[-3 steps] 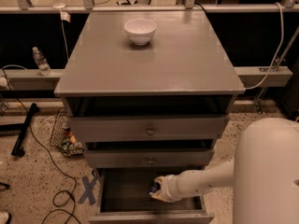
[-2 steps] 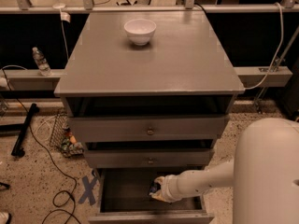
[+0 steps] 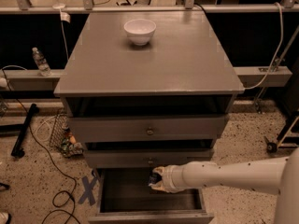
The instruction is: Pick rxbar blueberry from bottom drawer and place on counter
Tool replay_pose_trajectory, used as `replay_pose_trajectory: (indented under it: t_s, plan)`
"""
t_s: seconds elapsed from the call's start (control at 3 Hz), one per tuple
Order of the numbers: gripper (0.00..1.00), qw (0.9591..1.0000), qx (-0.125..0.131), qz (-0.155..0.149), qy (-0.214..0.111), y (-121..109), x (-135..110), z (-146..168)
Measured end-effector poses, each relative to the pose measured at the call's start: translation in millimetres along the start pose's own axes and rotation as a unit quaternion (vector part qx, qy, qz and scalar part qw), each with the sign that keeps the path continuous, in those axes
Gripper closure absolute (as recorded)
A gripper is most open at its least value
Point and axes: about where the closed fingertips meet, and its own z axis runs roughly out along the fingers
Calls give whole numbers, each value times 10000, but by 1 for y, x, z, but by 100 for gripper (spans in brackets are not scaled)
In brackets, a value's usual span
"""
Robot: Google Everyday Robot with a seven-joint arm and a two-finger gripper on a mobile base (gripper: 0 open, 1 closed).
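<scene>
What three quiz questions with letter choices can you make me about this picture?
1. Where is the robot's gripper? A: over the wide grey bottom drawer. B: inside a fridge. C: on a bookshelf.
2. How many drawers has the tall grey cabinet? A: one. B: three. C: five.
3. The round white bowl on the glossy grey counter stands: A: upright. B: upside down. C: on its side.
Answers: A, the gripper hangs over the open drawer; B, three fronts are stacked; A, its hollow faces up.
</scene>
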Motion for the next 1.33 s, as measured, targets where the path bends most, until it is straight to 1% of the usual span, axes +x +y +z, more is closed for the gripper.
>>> replay_pose_trajectory:
  t_s: [0.33,0.67,1.0,1.33]
  plan:
    - [100,9993,44,-286,-231,-13,-21,-22]
    - [100,9974,0,-465,-543,-24,-39,-40]
    - [100,9966,-122,-577,-573,-19,-42,-42]
    - [100,9968,-106,-558,-569,-20,-42,-41]
